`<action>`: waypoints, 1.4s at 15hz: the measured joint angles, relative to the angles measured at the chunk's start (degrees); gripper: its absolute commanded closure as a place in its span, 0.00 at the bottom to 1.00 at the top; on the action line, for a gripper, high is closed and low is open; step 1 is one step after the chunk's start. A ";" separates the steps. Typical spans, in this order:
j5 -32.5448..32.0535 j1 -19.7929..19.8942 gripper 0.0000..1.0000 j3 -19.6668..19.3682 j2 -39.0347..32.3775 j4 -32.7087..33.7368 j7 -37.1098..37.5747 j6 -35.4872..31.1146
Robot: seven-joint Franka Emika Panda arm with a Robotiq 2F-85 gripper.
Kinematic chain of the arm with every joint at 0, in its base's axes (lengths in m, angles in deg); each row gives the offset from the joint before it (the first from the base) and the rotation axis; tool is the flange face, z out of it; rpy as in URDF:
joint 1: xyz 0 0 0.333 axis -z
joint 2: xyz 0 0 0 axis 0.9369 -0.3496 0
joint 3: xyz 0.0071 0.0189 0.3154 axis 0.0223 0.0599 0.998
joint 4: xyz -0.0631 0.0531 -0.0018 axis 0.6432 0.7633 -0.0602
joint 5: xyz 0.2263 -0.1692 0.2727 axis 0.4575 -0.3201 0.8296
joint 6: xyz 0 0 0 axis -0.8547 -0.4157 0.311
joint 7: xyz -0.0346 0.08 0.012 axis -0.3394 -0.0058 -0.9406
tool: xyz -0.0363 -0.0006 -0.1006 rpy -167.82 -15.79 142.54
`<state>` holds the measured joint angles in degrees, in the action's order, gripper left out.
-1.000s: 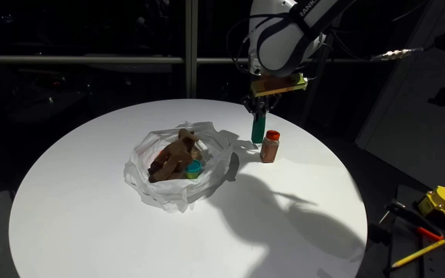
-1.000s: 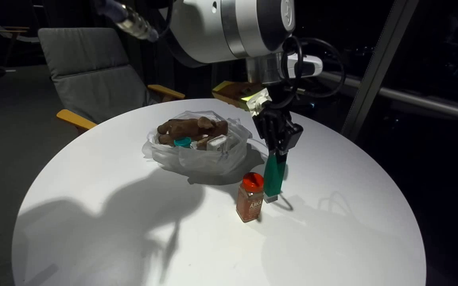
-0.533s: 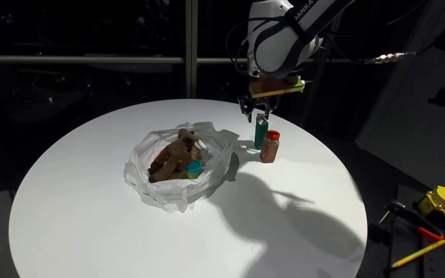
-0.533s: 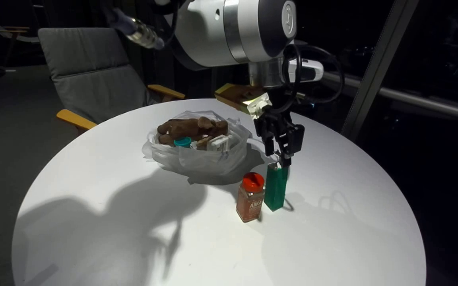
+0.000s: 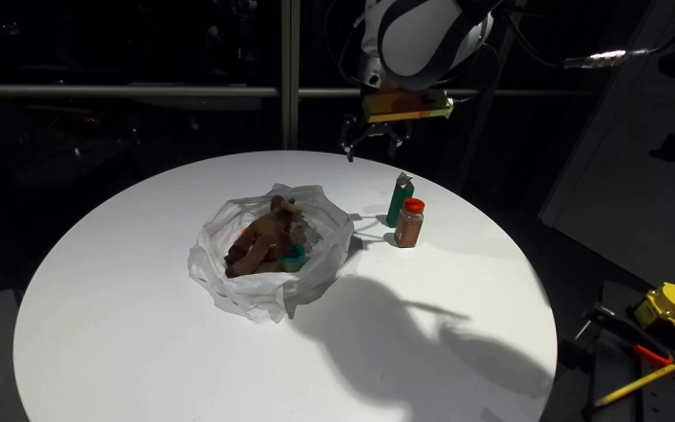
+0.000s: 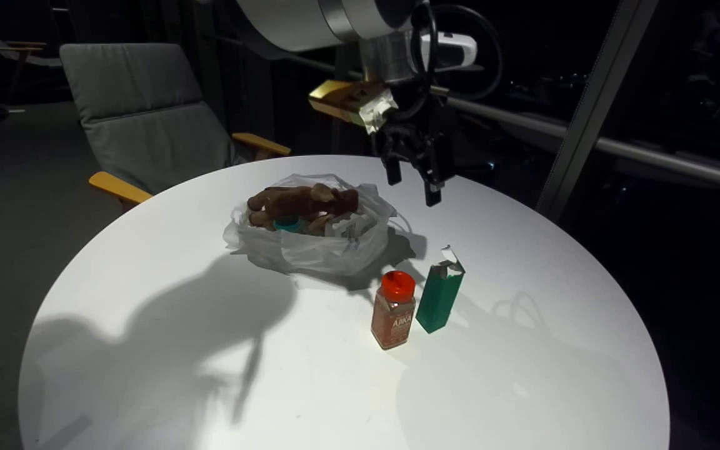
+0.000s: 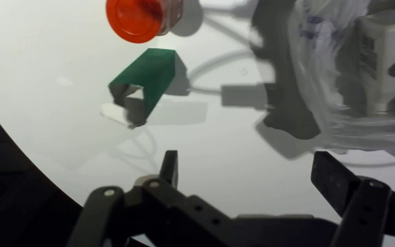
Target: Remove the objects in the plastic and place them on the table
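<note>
The tool (image 7: 247, 165) gapes wide, empty; I'd come straight down on the brown plush animal (image 5: 266, 235), pinching none of the crinkly plastic bag (image 6: 316, 254) around it.

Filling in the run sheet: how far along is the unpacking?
Partly done: the red-capped jar stands on the table, outside the plastic; the green carton is out too, though it looks tilted. In hand: nothing; the gripper is open above the table. Left: the brown plush animal, a teal-lidded tub and a white item lie in the plastic; more may be hidden beneath.
</note>
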<state>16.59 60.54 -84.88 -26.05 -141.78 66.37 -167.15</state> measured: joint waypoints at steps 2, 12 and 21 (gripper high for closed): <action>-0.06 -1.95 0.00 1.34 2.35 -1.08 0.00 -0.14; 6.67 -5.06 0.00 10.92 -0.27 -0.29 2.14 -0.14; 11.98 -4.72 0.00 10.00 -10.25 9.06 6.70 -1.98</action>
<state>28.58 55.81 -74.89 -36.30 -132.72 73.07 -169.13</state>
